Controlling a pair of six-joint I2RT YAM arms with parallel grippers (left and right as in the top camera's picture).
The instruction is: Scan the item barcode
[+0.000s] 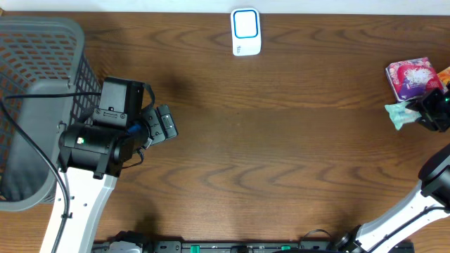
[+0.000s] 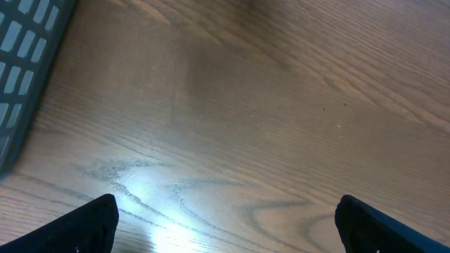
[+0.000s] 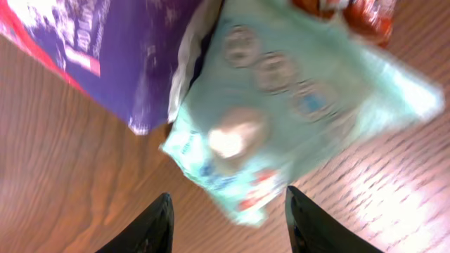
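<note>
The mint pouch lies flat on the worktop at its far right edge, touching a purple box, with an orange packet just behind. I take the pouch to be the item to scan. It looks like a thin, soft, crinkly film sachet: light, floppy and probably slippery, so it will likely sag and fold when lifted. A sealed edge or corner seems the best place to grip, leaving the printed face clear for the reader. Its near corner points into the gap of the right pincer, whose fingers are spread on either side without touching it. The white scanner sits well apart at the top centre. The left pincer hangs wide apart and empty beside the grey basket.
</note>
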